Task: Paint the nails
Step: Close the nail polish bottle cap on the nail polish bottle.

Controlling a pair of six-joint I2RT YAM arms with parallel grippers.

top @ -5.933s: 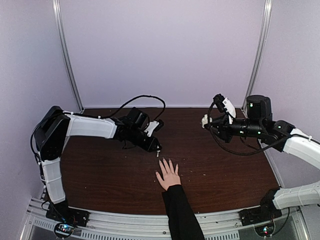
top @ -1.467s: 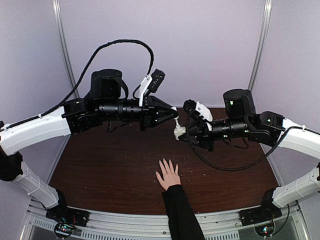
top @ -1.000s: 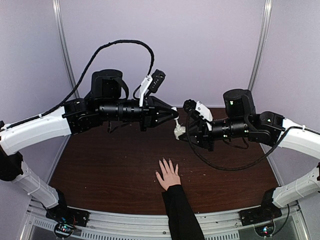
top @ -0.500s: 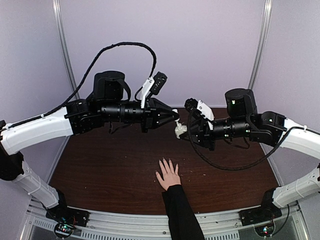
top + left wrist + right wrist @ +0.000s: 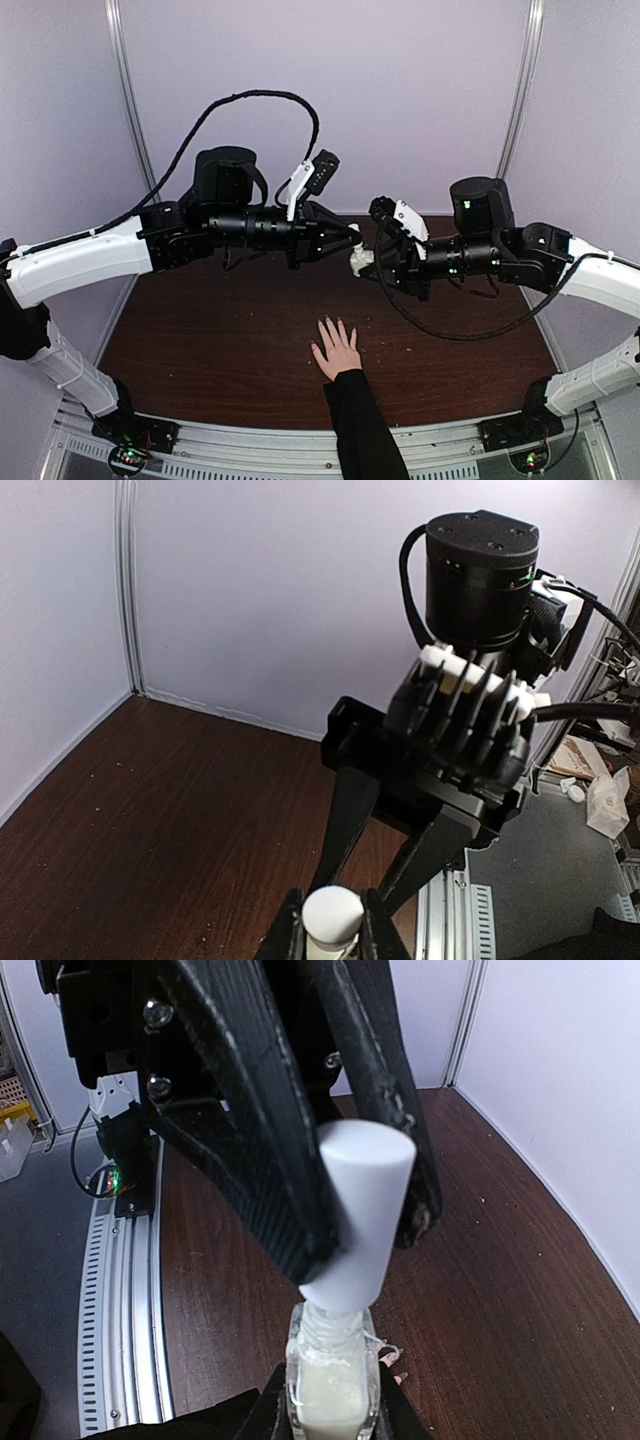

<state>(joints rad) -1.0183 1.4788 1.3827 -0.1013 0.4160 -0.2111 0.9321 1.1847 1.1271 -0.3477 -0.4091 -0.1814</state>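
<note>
A light-skinned hand [image 5: 337, 352] with a black sleeve lies flat on the brown table, fingers spread; its nails [image 5: 329, 322] are too small to make out there. Two fingertips with nails [image 5: 391, 1356] peek out beside the bottle in the right wrist view. Above the table, my right gripper [image 5: 366, 268] [image 5: 332, 1418] is shut on a small clear bottle [image 5: 332, 1392] of pale polish. My left gripper [image 5: 354, 238] [image 5: 332, 922] is shut on its white cap [image 5: 332, 914] [image 5: 361, 1212], which sits over the neck with threads showing below it.
Both arms meet in mid-air over the table's middle, well above the hand. Lilac walls close the back and sides. A metal rail [image 5: 250, 440] runs along the near edge. The right arm's black wrist [image 5: 475, 630] fills the left wrist view.
Both arms have moved toward each other, the left also well up, bringing the bottle and cap together between them. The hand has not moved.
</note>
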